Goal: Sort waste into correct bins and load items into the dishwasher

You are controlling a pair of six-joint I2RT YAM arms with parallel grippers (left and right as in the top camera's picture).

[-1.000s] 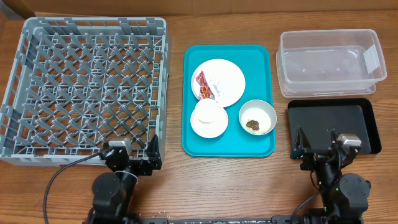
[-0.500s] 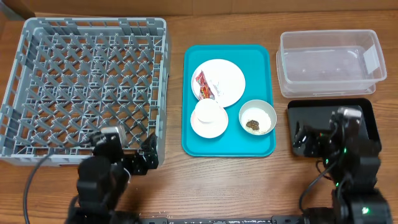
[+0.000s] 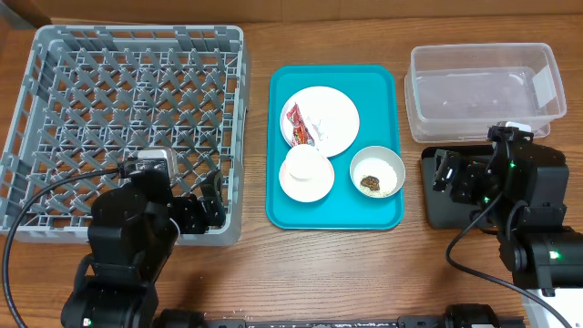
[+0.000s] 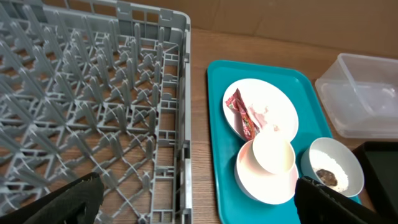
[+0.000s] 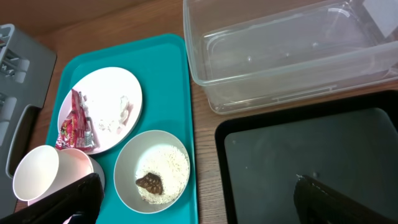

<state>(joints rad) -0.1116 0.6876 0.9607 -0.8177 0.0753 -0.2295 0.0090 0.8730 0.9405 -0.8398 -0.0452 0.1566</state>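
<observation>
Two grippers, both spread wide and gripping nothing: the left gripper (image 4: 202, 200) hangs over the near edge of the dish rack (image 3: 127, 109), the right gripper (image 5: 200, 200) over the black tray (image 5: 311, 149). The rack fills the left side of the table (image 3: 255, 273). The clear tub (image 3: 483, 91) sits at the far right corner, with the black tray just nearer along the right edge. Mid-table, the teal tray (image 3: 383, 82) bears the plate (image 3: 332, 114) with the red wrapper (image 3: 299, 126), the cup (image 4: 272, 151) standing in the pinkish bowl (image 4: 261, 185), and the greyish bowl (image 3: 390, 164) holding a brown lump (image 3: 370, 182) on white grains (image 5: 171, 158).
</observation>
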